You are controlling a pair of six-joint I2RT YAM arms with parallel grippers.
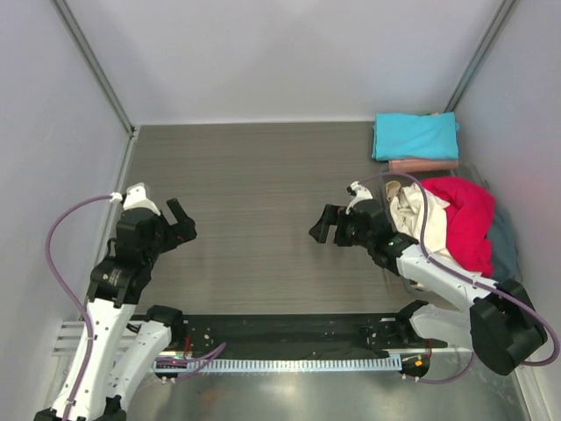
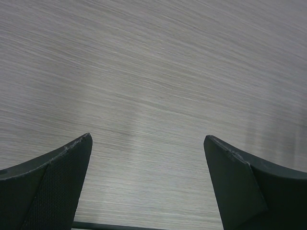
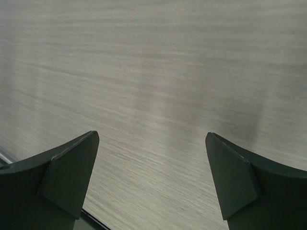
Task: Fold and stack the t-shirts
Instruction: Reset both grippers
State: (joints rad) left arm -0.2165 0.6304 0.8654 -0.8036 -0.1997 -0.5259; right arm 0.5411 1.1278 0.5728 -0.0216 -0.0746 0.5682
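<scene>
Ana: Grey wood-grain table (image 1: 254, 175), pale walls around it. Why is nothing being held?

Ben: Take it from the left. The left gripper (image 1: 182, 221) hovers over bare board with its jaws spread wide and nothing between them. Its wrist view shows only grain.

Ana: And the other one?

Ben: The right gripper (image 1: 324, 223), near the middle, is splayed and empty too. It points left, away from the laundry.

Ana: Where are the shirts?

Ben: All along the right wall. In the far corner a folded turquoise t-shirt (image 1: 414, 136) lies on a folded salmon-pink t-shirt (image 1: 421, 165). I'd say that stack is tucked there to keep the middle free for folding. Nearer us is a crumpled heap: a cream t-shirt (image 1: 410, 209), a red t-shirt (image 1: 466, 219) and a grey-blue t-shirt (image 1: 505, 244) against the wall.

Ana: So two are done?

Ben: It looks that way, with three left. My guess is the open jaws are ready to fetch the next one.
</scene>
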